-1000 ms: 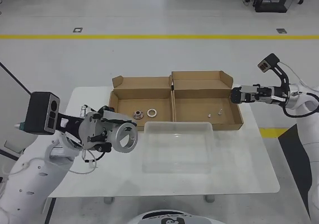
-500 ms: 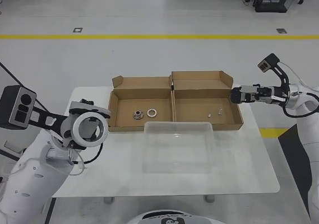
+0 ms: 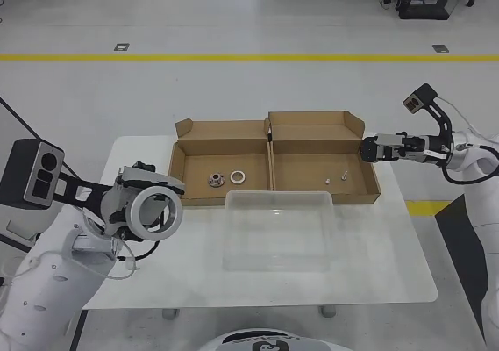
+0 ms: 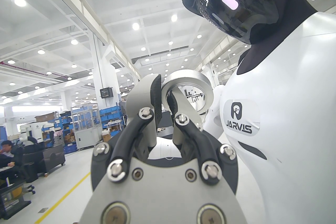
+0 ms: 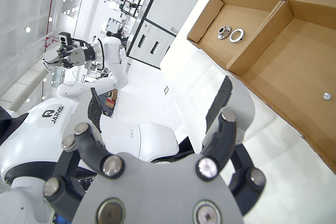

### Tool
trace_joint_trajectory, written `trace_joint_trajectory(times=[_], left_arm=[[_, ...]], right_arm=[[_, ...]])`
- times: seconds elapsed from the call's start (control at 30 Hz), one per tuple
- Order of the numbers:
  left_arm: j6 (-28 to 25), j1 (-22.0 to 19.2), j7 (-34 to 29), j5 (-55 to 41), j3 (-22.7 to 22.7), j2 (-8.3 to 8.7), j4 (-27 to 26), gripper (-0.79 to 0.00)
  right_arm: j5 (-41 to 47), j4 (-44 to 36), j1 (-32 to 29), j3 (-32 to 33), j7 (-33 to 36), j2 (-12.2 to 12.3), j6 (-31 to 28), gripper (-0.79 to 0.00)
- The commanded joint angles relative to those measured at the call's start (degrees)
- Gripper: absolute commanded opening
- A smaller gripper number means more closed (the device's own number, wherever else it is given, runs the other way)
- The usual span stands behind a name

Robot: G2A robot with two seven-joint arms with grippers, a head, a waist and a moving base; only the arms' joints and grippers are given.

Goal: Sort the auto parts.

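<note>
Looking from the top, the left gripper (image 3: 135, 207) holds a large silver metal ring (image 3: 175, 215) above the white table (image 3: 372, 254), at nine o'clock from the clear plastic bin (image 3: 277, 230). The right gripper (image 3: 367, 149) hangs at three o'clock of two brown cardboard boxes (image 3: 223, 130). In the left wrist view, the fingers (image 4: 156, 93) clench the ring's rim. In the right wrist view, the jaws stand released. A flanged silver hub (image 5: 224, 32) and a small silver ring (image 5: 237, 36) lie in one box.
</note>
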Motion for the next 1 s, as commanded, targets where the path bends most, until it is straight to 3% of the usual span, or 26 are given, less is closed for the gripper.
trace_joint_trajectory(times=[0.0, 0.2, 0.53, 0.83, 0.97], left_arm=[[0.0, 0.0, 0.0, 0.0, 0.0, 0.0, 0.0, -0.785], [0.93, 0.19, -0.84, -0.45, 0.44, -0.15, -0.76, -0.785], [2.92, -4.32, -11.17, 0.13, 7.3, -1.88, -0.46, -0.785], [4.37, -10.25, -19.29, 3.19, 8.77, -3.07, 6.68, -0.785], [2.36, -13.34, -24.08, 5.29, 8.69, -3.26, 10.58, -0.785]], right_arm=[[0.02, 0.0, 0.0, 0.0, 0.0, 0.0, 0.0, 0.0], [0.02, 0.0, 0.0, 0.0, 0.0, 0.0, 0.0, 0.0], [0.02, 0.0, 0.0, 0.0, 0.0, 0.0, 0.0, 0.0], [0.02, 0.0, 0.0, 0.0, 0.0, 0.0, 0.0, 0.0], [0.02, 0.0, 0.0, 0.0, 0.0, 0.0, 0.0, 0.0]])
